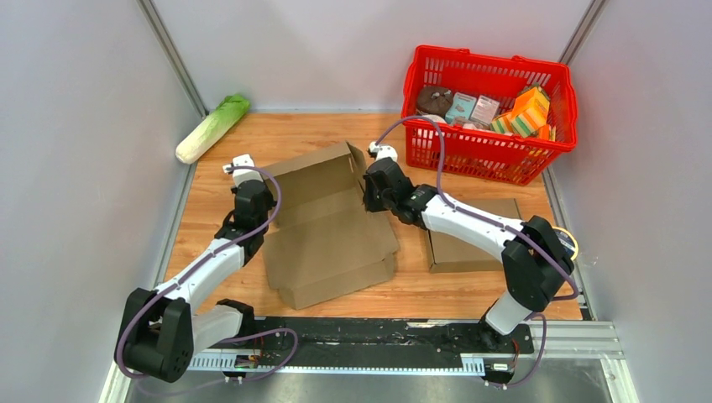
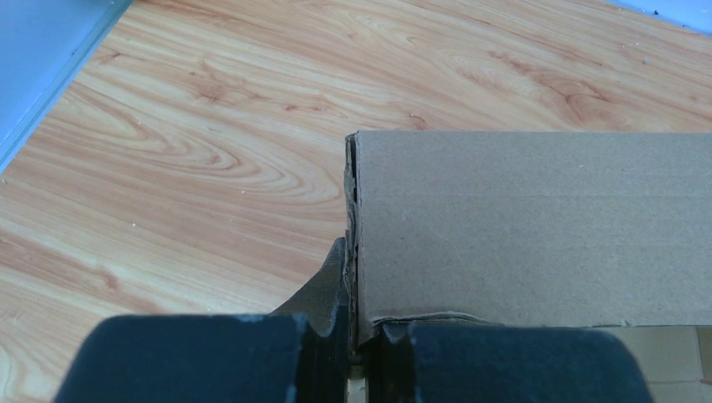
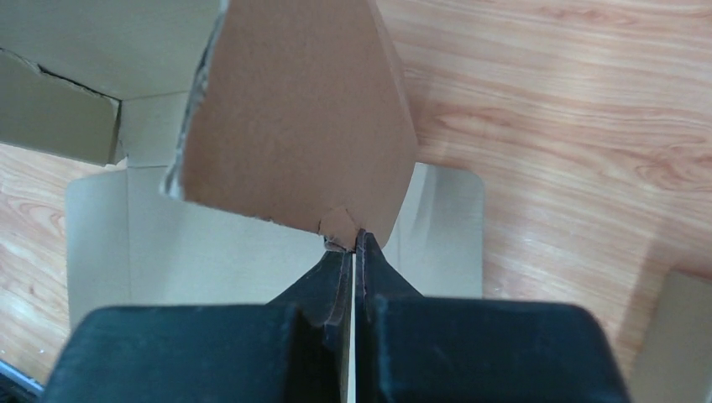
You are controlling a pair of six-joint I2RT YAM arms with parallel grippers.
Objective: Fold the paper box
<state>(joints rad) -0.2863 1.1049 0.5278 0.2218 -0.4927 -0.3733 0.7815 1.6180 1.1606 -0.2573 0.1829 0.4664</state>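
2 cardboard items. Brown corrugated paper box [image 1: 332,239] sits mid-table, part-folded, long axis near-far, far panel tilted up. A flat brown cardboard sheet [image 1: 462,252] lies to its right. Left gripper [image 2: 353,329] is clamped on the panel's left edge, right gripper [image 3: 353,252] on the right flap. 1 red plastic basket [image 1: 445,159], far right, holds assorted packets. 1 green-white cabbage [image 1: 212,128], far left.

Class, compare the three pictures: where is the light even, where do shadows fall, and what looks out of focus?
Top external: even, diffuse light, only soft shadows beside the paper box, all sharp. Left wrist: the table grain and cardboard are crisp, the dark left tool at the bottom edge slightly soft. Right wrist: the right tool is likewise soft and dark.
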